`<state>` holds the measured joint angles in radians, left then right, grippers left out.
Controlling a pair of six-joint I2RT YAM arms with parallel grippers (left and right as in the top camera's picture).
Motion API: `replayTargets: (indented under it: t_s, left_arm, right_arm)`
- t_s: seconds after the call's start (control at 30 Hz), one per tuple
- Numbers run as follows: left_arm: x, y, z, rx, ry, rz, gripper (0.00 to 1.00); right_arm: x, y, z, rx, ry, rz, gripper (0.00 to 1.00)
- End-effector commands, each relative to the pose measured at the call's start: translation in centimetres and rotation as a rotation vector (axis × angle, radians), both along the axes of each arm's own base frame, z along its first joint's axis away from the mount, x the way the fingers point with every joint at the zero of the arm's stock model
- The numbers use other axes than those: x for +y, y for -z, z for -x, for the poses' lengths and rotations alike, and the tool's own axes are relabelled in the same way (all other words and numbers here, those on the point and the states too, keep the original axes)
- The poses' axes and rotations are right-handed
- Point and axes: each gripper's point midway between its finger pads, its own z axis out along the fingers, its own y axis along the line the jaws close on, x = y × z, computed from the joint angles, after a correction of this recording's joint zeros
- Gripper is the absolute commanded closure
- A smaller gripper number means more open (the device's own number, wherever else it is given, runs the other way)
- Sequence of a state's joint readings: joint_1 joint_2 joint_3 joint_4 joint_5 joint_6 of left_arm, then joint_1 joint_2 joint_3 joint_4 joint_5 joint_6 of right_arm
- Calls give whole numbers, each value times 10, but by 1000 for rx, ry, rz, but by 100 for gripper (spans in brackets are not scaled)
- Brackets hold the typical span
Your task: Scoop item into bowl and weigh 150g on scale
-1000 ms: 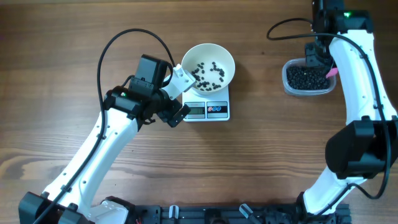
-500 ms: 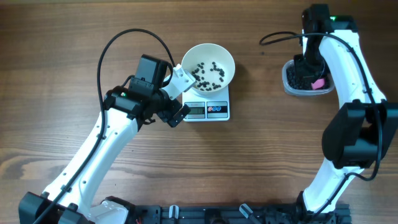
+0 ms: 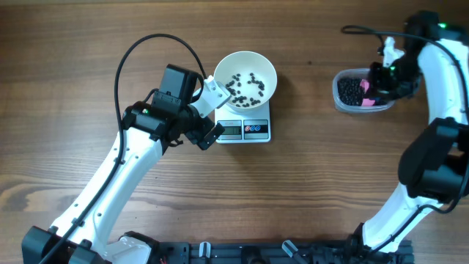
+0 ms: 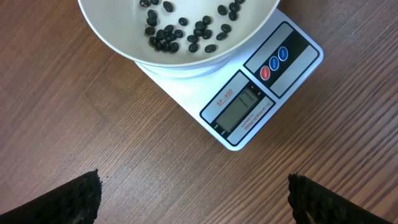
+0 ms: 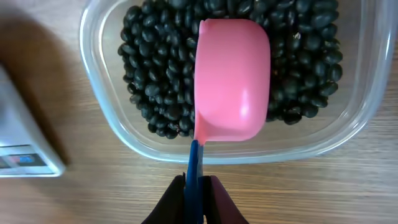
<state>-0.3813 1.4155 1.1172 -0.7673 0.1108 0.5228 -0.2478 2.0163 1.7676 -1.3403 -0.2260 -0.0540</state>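
The white bowl [image 3: 272,72] stands on the scale [image 3: 256,130] and holds a thin scatter of black beans [image 3: 245,84]; the left wrist view shows the bowl [image 4: 112,37], the beans [image 4: 168,34] and the scale's display [image 4: 242,106]. My left gripper [image 3: 220,111] is open beside the scale's left end, with nothing between its fingers [image 4: 194,199]. My right gripper [image 5: 194,193] is shut on the blue handle [image 5: 194,165] of a pink scoop [image 5: 231,78]. The scoop lies over the beans [image 5: 155,74] in the clear tub [image 5: 99,112], its smooth outside facing the camera. Overhead, the scoop [image 3: 368,97] is in the tub's right half.
The clear tub [image 3: 338,92] of beans sits at the right of the wooden table, well apart from the scale. A corner of the scale [image 5: 25,155] shows at the left of the right wrist view. A black cable [image 3: 157,44] loops behind the left arm.
The right wrist has swung from behind the tub round to its right side, and the pink scoop has shifted left across the beans. The left arm has not moved.
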Motion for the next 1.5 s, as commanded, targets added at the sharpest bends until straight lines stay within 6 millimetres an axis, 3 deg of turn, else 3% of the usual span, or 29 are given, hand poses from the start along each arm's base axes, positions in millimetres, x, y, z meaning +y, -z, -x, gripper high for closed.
replayTargets:
  t_s: [0.0,0.37,0.57,0.77,0.87,1.03,1.47]
  left_arm:
    - [-1,-2,2,-5,21,6,0]
    - [-1,-2,2,-4,21,6,0]
    - [-1,-2,2,-5,21,6,0]
    - [-1,-2,2,-5,21,6,0]
    - [-1,-2,2,-5,21,6,0]
    - [-1,-2,2,-4,21,6,0]
    - [-1,-2,2,-5,21,6,0]
  right_arm:
    - [9,1,-1,-21,34,-198,96]
    - [-13,-14,-2,-118,99,-359,96]
    - [-33,-25,9,-170,116,-448,96]
    - [-40,-52,4,-324,135,-615,96]
    - [-33,-63,0,-379,117,-681,96]
    - [-4,-81,-11,-420,79,-789,96]
    - [158,-96,-47,-314,-211,-774,96]
